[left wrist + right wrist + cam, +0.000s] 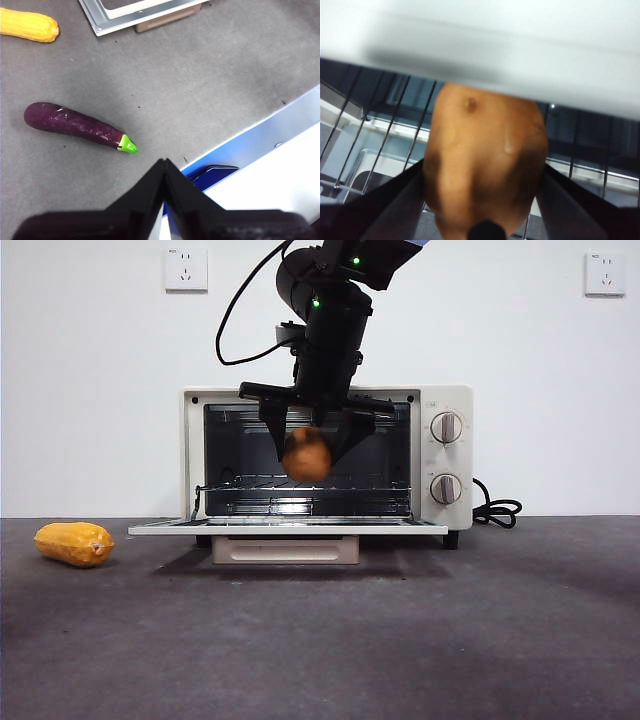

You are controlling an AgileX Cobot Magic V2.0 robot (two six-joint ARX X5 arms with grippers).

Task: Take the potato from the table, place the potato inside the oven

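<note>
Table (320, 640) first: dark grey, mottled, running the whole width of the front view. Oven (440, 455) next, cream-white, sitting at the back of it against a white wall, door (290, 526) dropped flat and open, wire rack (300, 502) bare inside, two round knobs (446, 427) stacked on its panel, black cord (498, 510) curling out beside it. Then a big dark arm coming down from the top of the front view, right gripper (307, 445) hanging in front of the oven mouth, above the open door. Jaws clamped on either flank of the potato (306, 455), orange-brown and lumpy, held clear of the rack and the door. Same story up close from the right wrist: potato (485, 165) filling the frame between both black jaws, rack wires behind it, pale blurry oven top edge above. Hard to say how far past the opening it sits, maybe just at the threshold.

Left gripper (165, 167) waiting off to the side over the table, jaws pinched together, nothing between them. Near it a purple eggplant (75, 124) with a green stem, lying flat. Well apart from that, a ridged yellow-orange vegetable (74, 543) on the table beside the door's corner.
</note>
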